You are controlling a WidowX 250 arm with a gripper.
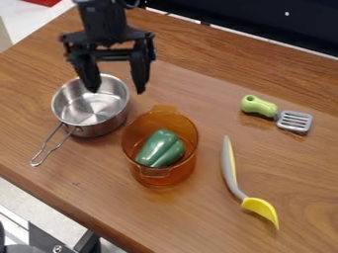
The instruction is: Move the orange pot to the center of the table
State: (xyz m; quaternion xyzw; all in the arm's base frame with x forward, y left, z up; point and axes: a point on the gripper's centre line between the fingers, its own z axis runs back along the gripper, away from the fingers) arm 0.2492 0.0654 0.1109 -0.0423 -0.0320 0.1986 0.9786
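My gripper [117, 89] hangs at the upper left with its two fingers spread apart, above the steel saucepan and with nothing between them. The orange pot [163, 174], see-through amber with small side handles, stands upright just right of the saucepan, below and to the right of the gripper. Inside the pot lies a green pepper [158, 147]. The wooden table [198, 212] carries them all; the pot stands left of the two utensils.
The steel saucepan [99, 129] stands close to the pot's left, its wire handle pointing lower left. A green-handled slotted spatula [294, 121] lies at right, a yellow and grey utensil [259, 206] lower right. The table's edge runs along the lower left.
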